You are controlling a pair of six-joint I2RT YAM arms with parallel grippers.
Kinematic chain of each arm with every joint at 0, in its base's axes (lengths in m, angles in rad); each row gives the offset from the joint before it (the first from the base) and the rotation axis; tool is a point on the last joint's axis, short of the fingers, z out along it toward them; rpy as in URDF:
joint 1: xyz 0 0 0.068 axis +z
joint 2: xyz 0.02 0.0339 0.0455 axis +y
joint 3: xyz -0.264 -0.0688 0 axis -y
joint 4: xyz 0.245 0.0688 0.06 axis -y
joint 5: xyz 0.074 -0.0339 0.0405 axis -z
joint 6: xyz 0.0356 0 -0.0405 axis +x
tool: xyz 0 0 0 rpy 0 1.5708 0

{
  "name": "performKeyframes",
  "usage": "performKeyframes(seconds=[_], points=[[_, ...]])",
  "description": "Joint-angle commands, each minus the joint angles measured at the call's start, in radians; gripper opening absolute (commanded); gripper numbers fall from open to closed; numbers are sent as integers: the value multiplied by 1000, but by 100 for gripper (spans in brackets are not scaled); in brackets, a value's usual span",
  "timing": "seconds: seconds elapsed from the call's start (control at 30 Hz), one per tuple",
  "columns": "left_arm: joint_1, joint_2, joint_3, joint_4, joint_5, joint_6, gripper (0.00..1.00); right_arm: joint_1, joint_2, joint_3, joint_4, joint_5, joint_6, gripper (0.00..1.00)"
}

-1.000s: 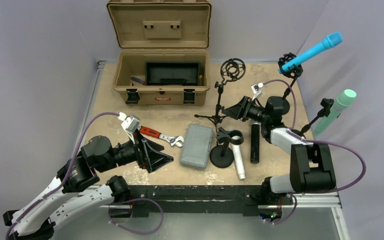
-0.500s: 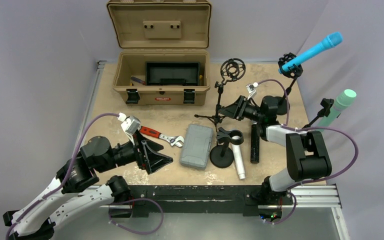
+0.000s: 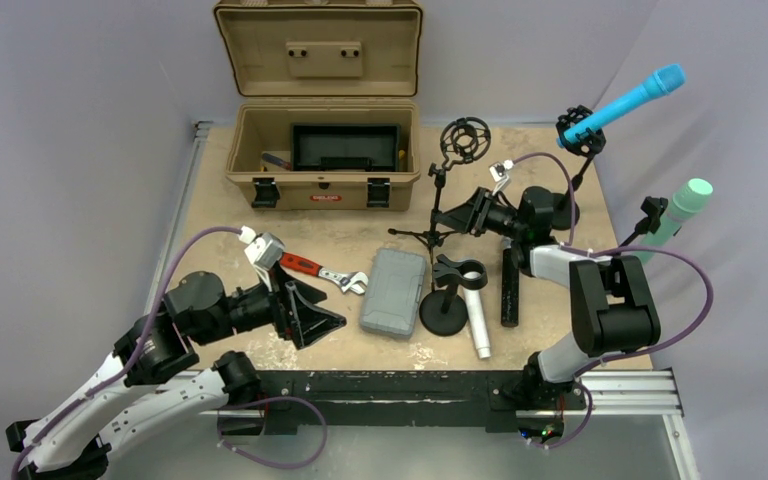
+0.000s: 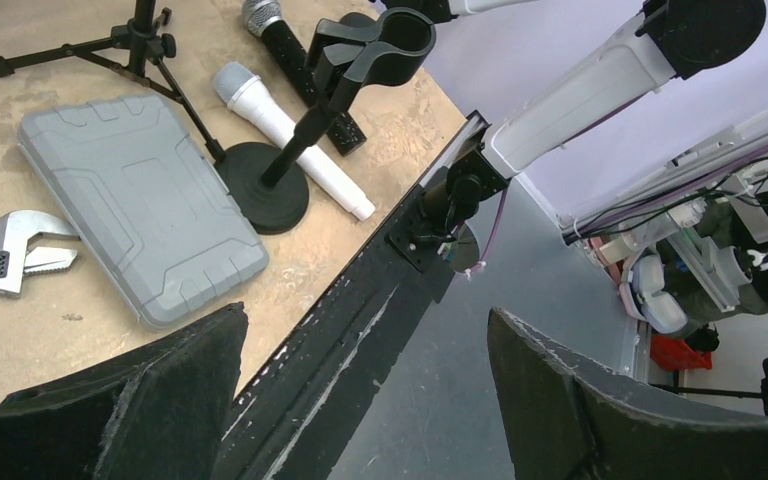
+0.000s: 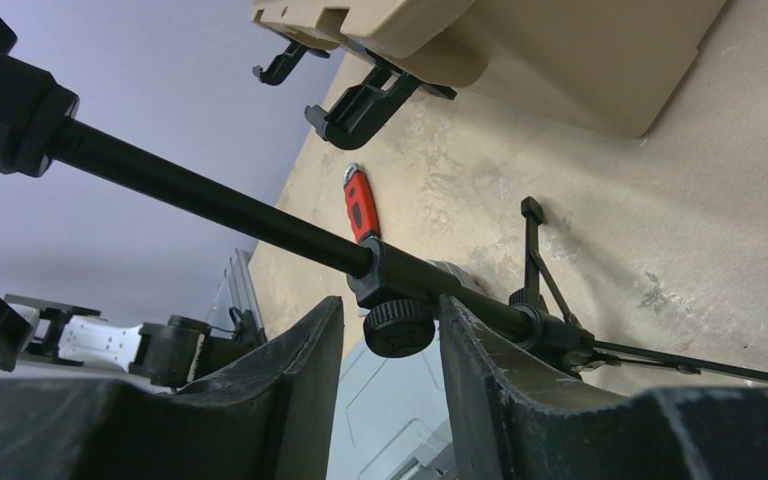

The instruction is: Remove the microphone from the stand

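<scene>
If R gripper (image 5: 390, 305), jaws narrow astride round knob (image 5: 398, 330) of black tripod stand (image 3: 438, 205), clamps, stand may topple; L gripper (image 4: 365, 315), 7 o'clock, jaws wide, empty.

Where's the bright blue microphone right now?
The bright blue microphone is in the top external view at the far right corner of the table, clipped in a black stand, behind the mint-green microphone.
</scene>
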Motion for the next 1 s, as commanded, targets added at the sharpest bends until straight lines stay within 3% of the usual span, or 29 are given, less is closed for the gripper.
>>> performKeyframes(seconds=[0.0,0.27,0.5,0.7,0.8,0.97], points=[[-3,17,32,16,11,14,87,0,-31,38,-18,-15,-59,41],[-2,32,39,22,11,3,87,-1,-23,72,-95,-9,-118,33],[-2,28,26,18,11,-8,87,1,-49,114,-302,64,-326,7],[-2,22,18,4,1,-11,87,120,-98,120,-488,352,-600,0],[-2,21,21,-2,-4,-18,87,221,-154,62,-458,524,-651,0],[-2,11,19,-3,-5,-37,87,273,-213,7,-447,717,-695,0]])
